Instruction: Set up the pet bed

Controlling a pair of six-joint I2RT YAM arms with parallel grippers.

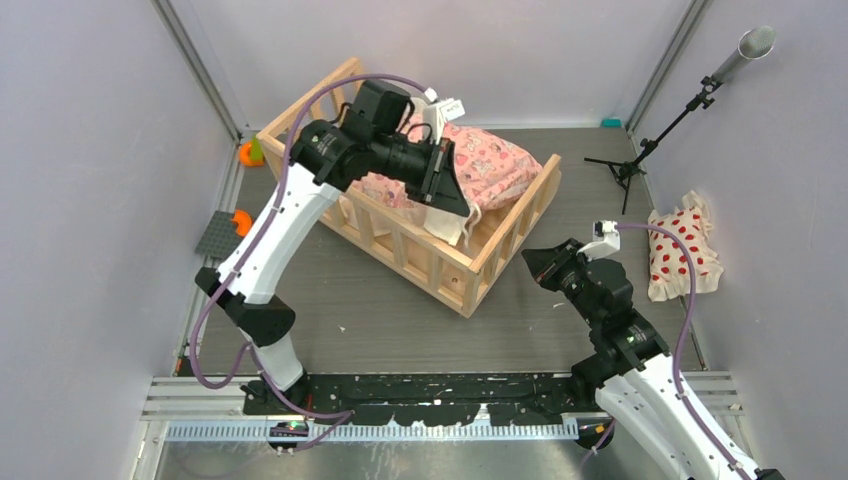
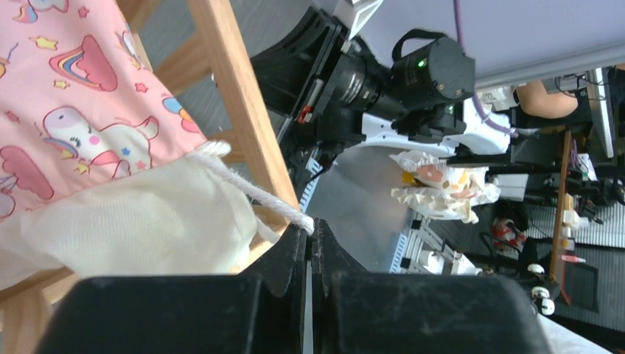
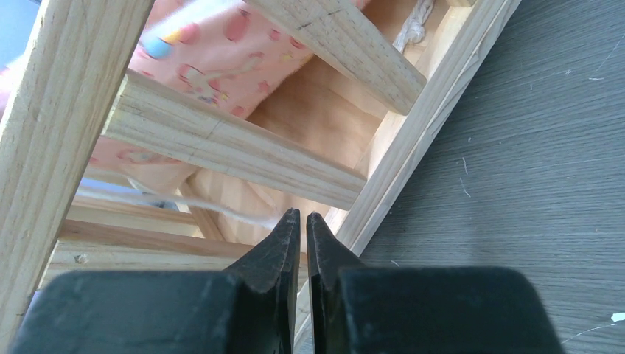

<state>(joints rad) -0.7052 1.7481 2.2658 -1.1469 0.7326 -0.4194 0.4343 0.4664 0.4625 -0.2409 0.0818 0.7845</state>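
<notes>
Left claw (image 2: 309,234) pinched shut on cushion tie (image 2: 250,193) — hard pull could drag pet bed (image 1: 450,258); right claw (image 3: 298,221) nearly closed, empty.

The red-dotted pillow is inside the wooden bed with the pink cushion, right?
Not quite. The red-dotted pillow is not inside the wooden bed. It lies outside it, on the table off to the bed's right. Only the pink cushion is in the bed. The top external view shows this.
</notes>
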